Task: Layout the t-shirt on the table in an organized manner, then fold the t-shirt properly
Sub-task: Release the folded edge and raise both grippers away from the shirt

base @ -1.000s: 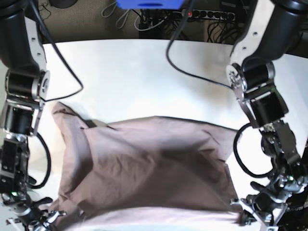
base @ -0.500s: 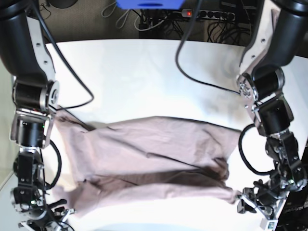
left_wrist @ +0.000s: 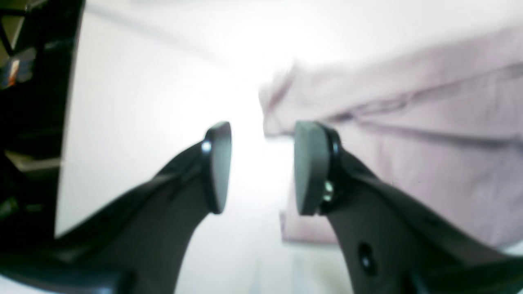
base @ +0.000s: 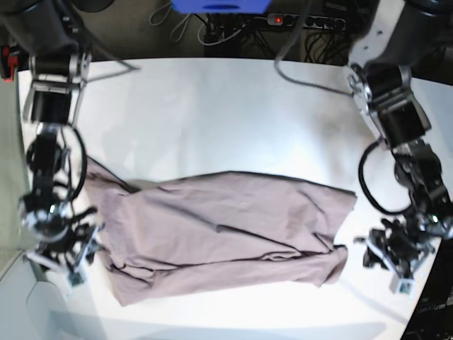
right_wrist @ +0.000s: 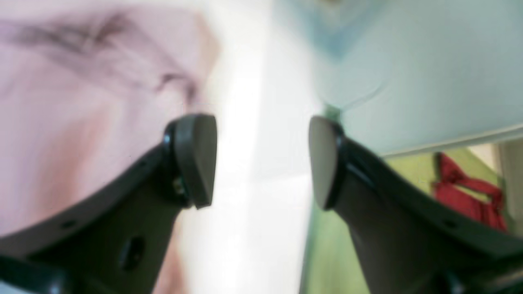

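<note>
- The shirt (base: pixel 219 237) lies spread in a wrinkled band across the near half of the table (base: pixel 212 120).
- The left gripper (left_wrist: pixel 261 167) hangs beside the shirt's edge, jaws apart, nothing between them.
- The right gripper (right_wrist: pixel 261 159) hangs at the opposite edge, jaws wide apart, holding nothing.

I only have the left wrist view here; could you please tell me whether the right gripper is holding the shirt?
Observer: No. The right gripper stands open with only bare white table between its pads; the dusty mauve-pink cotton t-shirt lies beside it.
Operator: Thank you. Is the whole shirt flat?
Observer: Mostly, in the base view, with creases and its near hem doubled over.
Operator: And where is my left gripper in that view?
Observer: The left gripper sits off the shirt's edge, not touching the cloth.
</note>
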`<state>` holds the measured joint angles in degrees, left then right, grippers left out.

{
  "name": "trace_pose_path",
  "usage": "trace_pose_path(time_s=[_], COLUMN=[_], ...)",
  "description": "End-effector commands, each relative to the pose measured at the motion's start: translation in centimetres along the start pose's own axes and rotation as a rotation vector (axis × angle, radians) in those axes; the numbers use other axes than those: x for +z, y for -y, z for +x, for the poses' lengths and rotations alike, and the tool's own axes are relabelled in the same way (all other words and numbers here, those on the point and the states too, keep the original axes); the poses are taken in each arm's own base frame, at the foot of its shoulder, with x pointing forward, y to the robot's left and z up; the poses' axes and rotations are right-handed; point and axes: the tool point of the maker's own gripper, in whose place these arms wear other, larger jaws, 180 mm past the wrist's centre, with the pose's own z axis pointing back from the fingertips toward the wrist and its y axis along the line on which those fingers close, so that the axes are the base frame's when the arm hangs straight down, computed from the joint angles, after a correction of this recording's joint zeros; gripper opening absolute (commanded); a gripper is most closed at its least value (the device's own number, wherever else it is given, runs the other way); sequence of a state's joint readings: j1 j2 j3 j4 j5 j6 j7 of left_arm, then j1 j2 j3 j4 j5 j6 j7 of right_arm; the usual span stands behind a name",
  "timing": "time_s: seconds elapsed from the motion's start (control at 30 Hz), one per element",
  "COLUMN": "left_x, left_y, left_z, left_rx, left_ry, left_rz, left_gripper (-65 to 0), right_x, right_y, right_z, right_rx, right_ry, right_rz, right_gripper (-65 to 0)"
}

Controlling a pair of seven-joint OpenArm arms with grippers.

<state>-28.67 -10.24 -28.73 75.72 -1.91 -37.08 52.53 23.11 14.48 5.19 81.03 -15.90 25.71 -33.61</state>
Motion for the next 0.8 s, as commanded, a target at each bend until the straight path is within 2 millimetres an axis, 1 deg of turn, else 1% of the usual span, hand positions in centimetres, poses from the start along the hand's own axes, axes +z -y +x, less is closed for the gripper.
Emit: trace_pose_path(time_s=[0.0,0.03,0.1,0.13,0.2,0.23,0.27,0.3,0.4,0.43,0.53,0.6,0.63,0.77], left_x=[0.8,0.8,0.8,1.0,1.1,1.3,1.9,2.2,3.1,3.4,4.1,4.5,4.6,5.0], left_y=[-0.6,-0.3,0.2,0.3,1.4,1.3,0.4,0.1,-1.0,-1.4,-2.9,-3.5,-3.7,-4.0], left_z=[1.5,0.2,-2.0,-2.9,-5.0,-5.7,-6.5,-7.3,-8.9,-9.4,-10.4,-10.9,-11.3,-11.4], left_rx=[-0.012,-0.014,-0.015,-0.022,-0.033,-0.021,-0.003,0.024,0.097,0.115,0.16,0.176,0.182,0.188], left_ry=[0.054,0.033,-0.007,-0.026,-0.055,-0.059,-0.064,-0.065,-0.059,-0.06,-0.063,-0.065,-0.07,-0.066], left_rz=[0.018,0.015,0.01,0.004,-0.05,-0.055,-0.046,-0.047,-0.035,-0.024,0.013,0.03,0.035,0.044], left_gripper=[-40.2,-40.2,-40.2,-40.0,-37.8,-36.9,-36.2,-36.0,-36.0,-35.9,-35.9,-35.9,-35.9,-36.0], right_x=[0.9,1.5,2.8,3.3,4.6,5.2,5.8,6.3,7.5,7.8,8.4,8.6,8.7,8.3], right_y=[1.3,0.8,0.7,0.3,0.5,0.6,0.4,0.0,-2.6,-3.4,-6.1,-7.9,-8.6,-9.3], right_z=[1.4,0.1,-2.6,-3.5,-5.5,-6.6,-7.9,-9.0,-12.2,-13.0,-14.1,-14.2,-14.3,-14.6], right_rx=[0.007,0.004,-0.031,-0.058,-0.094,-0.106,-0.111,-0.11,-0.109,-0.112,-0.114,-0.109,-0.11,-0.127], right_ry=[0.058,0.043,0.009,-0.003,-0.029,-0.051,-0.084,-0.114,-0.198,-0.212,-0.237,-0.241,-0.243,-0.253], right_rz=[-0.034,-0.032,-0.048,-0.051,-0.073,-0.084,-0.087,-0.082,-0.034,-0.019,0.054,0.116,0.134,0.152], right_gripper=[-28.9,-28.9,-28.9,-28.9,-28.8,-28.8,-28.8,-28.8,-28.8,-28.8,-28.8,-28.8,-28.8,-28.8])
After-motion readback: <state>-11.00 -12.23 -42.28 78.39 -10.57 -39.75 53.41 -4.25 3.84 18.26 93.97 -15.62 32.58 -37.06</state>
